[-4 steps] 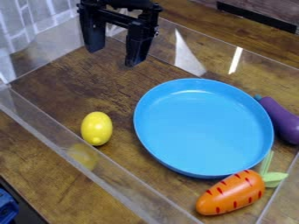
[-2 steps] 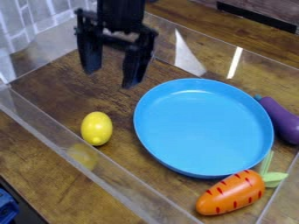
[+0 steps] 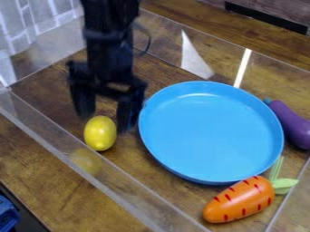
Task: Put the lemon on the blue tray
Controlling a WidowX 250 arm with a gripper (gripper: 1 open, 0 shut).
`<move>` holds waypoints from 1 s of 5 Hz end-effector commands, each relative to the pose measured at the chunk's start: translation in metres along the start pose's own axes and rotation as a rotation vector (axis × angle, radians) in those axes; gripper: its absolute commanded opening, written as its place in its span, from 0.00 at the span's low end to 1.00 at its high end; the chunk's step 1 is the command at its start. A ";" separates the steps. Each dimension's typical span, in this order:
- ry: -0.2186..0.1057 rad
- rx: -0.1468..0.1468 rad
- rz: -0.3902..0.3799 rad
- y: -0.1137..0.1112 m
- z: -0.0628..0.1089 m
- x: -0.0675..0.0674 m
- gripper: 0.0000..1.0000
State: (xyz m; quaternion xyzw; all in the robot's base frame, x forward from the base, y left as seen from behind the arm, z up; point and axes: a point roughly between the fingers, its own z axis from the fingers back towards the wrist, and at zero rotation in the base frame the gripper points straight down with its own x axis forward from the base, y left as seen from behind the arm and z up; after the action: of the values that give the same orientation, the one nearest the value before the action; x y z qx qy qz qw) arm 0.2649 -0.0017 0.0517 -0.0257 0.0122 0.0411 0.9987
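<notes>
Hand [image 3: 107, 111] (fingers wide, holding nothing) dropped lower, now just above lemon [image 3: 101, 133]; blue tray [image 3: 213, 130] unmoved.

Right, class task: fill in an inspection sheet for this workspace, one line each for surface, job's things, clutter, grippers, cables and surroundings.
Surface: dark wooden tabletop inside a clear walled enclosure.
Job's things: lemon lying on the wood left of the blue tray, apart from it; nothing on the tray.
Clutter: carrot at the tray's near right; eggplant at its right edge.
Grippers: gripper pointing down just above the lemon, fingers open, holding nothing.
Cables: a dark cable beside the arm, blurred.
Surroundings: pale tiled wall at upper left.
</notes>
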 end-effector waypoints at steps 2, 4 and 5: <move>-0.110 -0.075 -0.025 0.006 0.017 0.008 1.00; -0.167 -0.101 -0.032 0.018 0.029 0.025 1.00; -0.179 -0.103 -0.047 0.014 0.017 0.030 1.00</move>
State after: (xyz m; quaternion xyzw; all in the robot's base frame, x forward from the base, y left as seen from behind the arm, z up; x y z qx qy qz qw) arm 0.2882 0.0163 0.0575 -0.0746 -0.0615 0.0237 0.9950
